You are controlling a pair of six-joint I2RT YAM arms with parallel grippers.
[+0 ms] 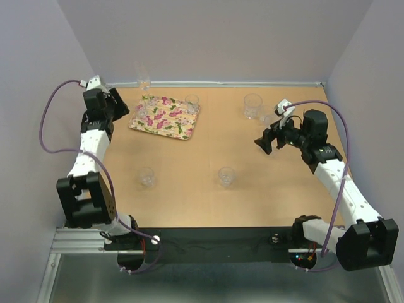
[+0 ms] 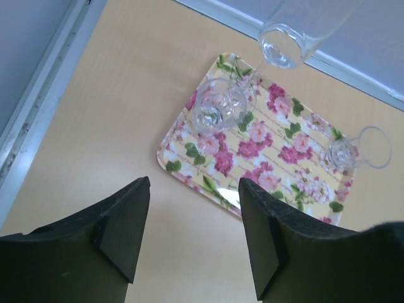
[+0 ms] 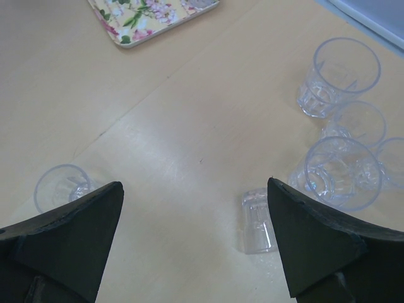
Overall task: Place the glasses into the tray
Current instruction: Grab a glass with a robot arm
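The flowered tray (image 1: 165,120) lies at the back left of the table, also seen in the left wrist view (image 2: 265,148). Two clear glasses stand on it, one near its left end (image 2: 216,107) and one at its right corner (image 2: 361,149). A taller glass (image 2: 287,35) stands at its far edge. My left gripper (image 2: 192,218) hovers open and empty just left of the tray. My right gripper (image 3: 192,218) is open above bare table, with a glass lying on its side (image 3: 257,222) by its right finger. A cluster of upright glasses (image 3: 341,172) stands behind it.
Two lone glasses stand in the middle of the table, one left (image 1: 147,176) and one centre (image 1: 226,176). A larger glass (image 1: 252,105) stands at the back right. Grey walls close the table on three sides, and the arm bases sit along the near edge.
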